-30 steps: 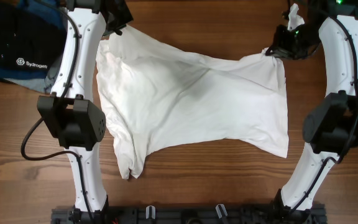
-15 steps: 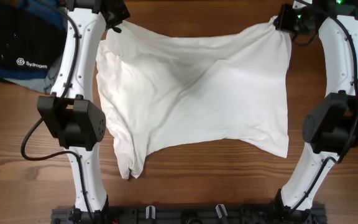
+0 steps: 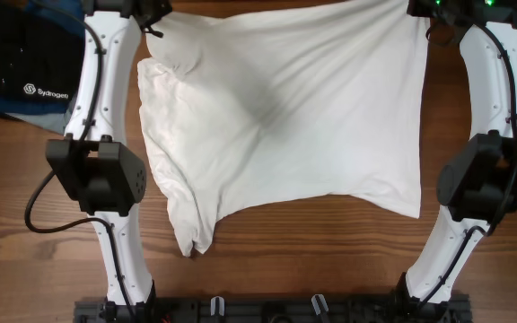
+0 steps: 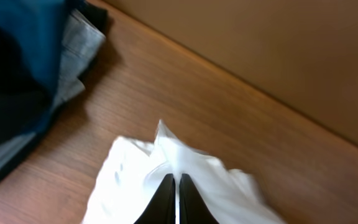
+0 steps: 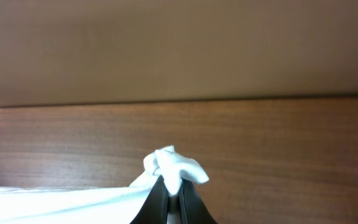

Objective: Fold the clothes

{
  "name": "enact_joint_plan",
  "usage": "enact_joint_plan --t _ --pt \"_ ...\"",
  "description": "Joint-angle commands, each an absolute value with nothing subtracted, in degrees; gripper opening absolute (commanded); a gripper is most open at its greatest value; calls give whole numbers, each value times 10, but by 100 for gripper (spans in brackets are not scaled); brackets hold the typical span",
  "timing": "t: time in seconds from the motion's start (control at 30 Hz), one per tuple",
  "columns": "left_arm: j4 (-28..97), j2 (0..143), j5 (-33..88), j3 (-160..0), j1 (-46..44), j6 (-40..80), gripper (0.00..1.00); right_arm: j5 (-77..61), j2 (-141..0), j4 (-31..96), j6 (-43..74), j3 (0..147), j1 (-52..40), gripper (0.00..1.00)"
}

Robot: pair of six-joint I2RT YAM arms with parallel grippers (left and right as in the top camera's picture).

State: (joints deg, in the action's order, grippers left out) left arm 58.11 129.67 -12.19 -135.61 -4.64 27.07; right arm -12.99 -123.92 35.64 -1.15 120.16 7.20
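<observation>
The white garment (image 3: 285,117) lies spread across the middle of the wooden counter (image 3: 285,265), its far edge stretched straight from corner to corner and its near left part bunched into a wrinkled tail. My left pincer (image 4: 174,182) is clamped shut on the far left corner and my right pincer (image 5: 173,186) on the far right corner, a tuft of cloth poking past each tip. The dark folded stack (image 3: 21,63) with a white logo sits at the counter's far left, apart from the garment I think, though my left arm (image 3: 101,108) hides the gap.
</observation>
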Motion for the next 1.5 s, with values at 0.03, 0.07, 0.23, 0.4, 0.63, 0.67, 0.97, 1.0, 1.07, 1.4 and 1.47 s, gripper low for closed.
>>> enact_joint_plan --t 0.03,0.07,0.23,0.4,0.63,0.67,0.97,1.0,1.07,1.4,1.47 --pt "556 1292 -134 -1363 -17 251 4 -116 -1228 345 -26 1211 71 4" --pt "547 1292 -134 -1363 -15 239 4 -116 -1228 345 -27 1211 72 4" --pt "503 1292 -133 -1363 -11 212 4 -116 -1228 350 -35 1211 71 4" --pt "542 1296 -71 -1363 -17 214 4 -116 -1228 366 -35 1211 70 4" --pt "627 1342 66 -1357 -17 229 22 -147 -1228 416 -28 1211 62 4" --pt "630 1347 76 -1357 -17 229 25 -152 -1228 424 -28 1211 60 4" --pt "629 1402 116 -1357 -50 229 31 -155 -1228 479 -45 1211 20 4" --pt "628 1406 116 -1357 -55 229 28 -155 -1228 478 -45 1211 18 4" --pt "626 1419 116 -1357 -63 229 21 -155 -1228 476 -45 1211 12 4" --pt "641 1480 95 -1357 -58 231 15 -155 -1228 479 -46 1211 11 4" --pt "636 1482 87 -1357 -50 231 10 -155 -1228 479 -50 1211 11 4"
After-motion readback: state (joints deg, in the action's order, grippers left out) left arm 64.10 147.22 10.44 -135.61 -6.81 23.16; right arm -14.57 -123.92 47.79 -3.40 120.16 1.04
